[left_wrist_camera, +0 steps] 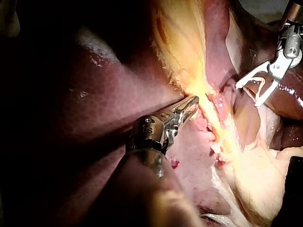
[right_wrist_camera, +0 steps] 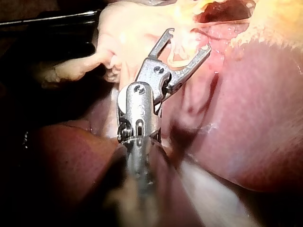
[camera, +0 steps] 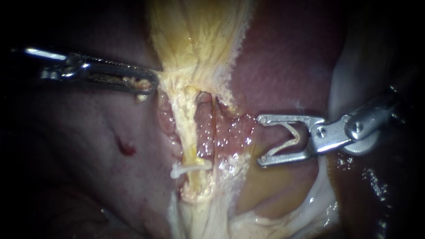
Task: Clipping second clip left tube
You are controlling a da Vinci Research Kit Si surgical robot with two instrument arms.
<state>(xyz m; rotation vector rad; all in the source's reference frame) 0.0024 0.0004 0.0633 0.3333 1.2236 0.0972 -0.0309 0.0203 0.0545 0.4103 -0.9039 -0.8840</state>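
The pale yellow left tube (camera: 189, 132) runs down from the gallbladder (camera: 195, 35), and a white clip (camera: 189, 168) sits across its lower part. A reddish second tube (camera: 205, 119) lies just to its right. My left instrument (camera: 150, 85) comes in from the left, its jaws shut on the gallbladder's yellow edge, as the left wrist view also shows (left_wrist_camera: 191, 106). My right instrument (camera: 261, 140) stands to the right of both tubes with its jaws open. A white V-shaped clip (camera: 290, 138) is loaded between them and no tube lies inside. The right wrist view shows the same open jaws (right_wrist_camera: 188, 39).
Dark red liver (camera: 292, 53) lies behind and to the right of the tubes. Red glistening tissue (camera: 221, 137) fills the gap between the tubes and my right instrument. A small red spot (camera: 126, 148) marks the tissue at left.
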